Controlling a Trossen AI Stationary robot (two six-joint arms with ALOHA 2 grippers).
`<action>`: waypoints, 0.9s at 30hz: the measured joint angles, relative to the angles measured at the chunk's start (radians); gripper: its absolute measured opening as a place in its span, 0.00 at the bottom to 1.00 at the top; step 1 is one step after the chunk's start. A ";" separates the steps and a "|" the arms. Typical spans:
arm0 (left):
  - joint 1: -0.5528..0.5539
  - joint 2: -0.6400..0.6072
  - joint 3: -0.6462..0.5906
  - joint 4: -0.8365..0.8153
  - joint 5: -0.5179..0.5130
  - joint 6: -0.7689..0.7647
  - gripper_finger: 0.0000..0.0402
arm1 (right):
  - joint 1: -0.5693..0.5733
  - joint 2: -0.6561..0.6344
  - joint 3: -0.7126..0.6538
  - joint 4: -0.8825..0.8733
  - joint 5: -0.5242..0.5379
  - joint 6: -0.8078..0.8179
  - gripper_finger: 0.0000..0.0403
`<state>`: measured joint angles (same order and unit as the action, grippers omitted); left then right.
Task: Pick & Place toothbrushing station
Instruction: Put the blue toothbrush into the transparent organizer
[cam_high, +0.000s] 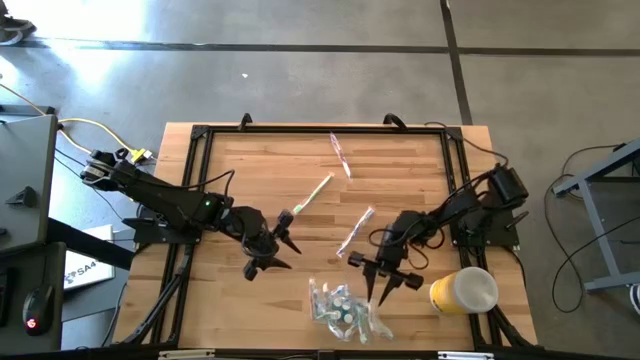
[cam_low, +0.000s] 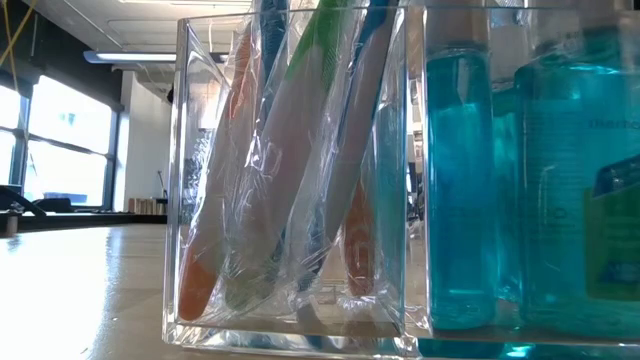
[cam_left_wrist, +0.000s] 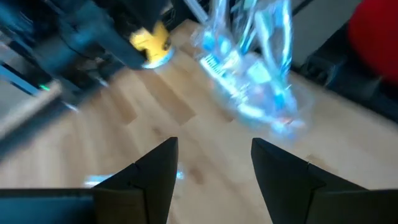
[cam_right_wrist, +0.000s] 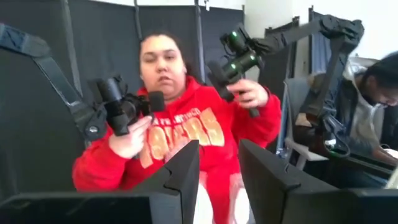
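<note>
Left gripper (cam_high: 278, 247) hovers over bare wood left of centre, fingers apart, nothing between them. Right gripper (cam_high: 385, 277) sits just right of the clear holder (cam_high: 340, 308) at the near edge, fingers parted with a narrow gap, empty. Three wrapped toothbrushes lie loose on the table (cam_high: 250, 170): green one (cam_high: 314, 192) mid-table, one (cam_high: 355, 231) just beside the right gripper, one (cam_high: 341, 155) far. Yellow cup (cam_high: 464, 291) lies near right.

Overhead camera spans table (cam_high: 250, 170); low camera hugs clear holder (cam_low: 290, 180).
</note>
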<state>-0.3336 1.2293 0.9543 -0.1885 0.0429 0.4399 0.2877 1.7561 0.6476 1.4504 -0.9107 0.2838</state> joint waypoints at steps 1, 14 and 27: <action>0.000 0.000 0.000 -0.001 0.016 -0.051 0.49 | -0.005 -0.022 0.000 -0.011 -0.016 0.012 0.26; 0.000 -0.001 -0.001 -0.023 0.052 -0.047 0.49 | -0.130 -0.373 0.000 -0.672 -0.048 -0.087 0.26; 0.142 0.067 0.000 0.186 -0.203 -0.015 0.49 | -0.199 -0.685 0.000 -1.346 0.527 -0.312 0.26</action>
<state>-0.1915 1.2963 0.9539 -0.0030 -0.1604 0.4249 0.0891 1.0712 0.6476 0.1040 -0.3838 -0.0284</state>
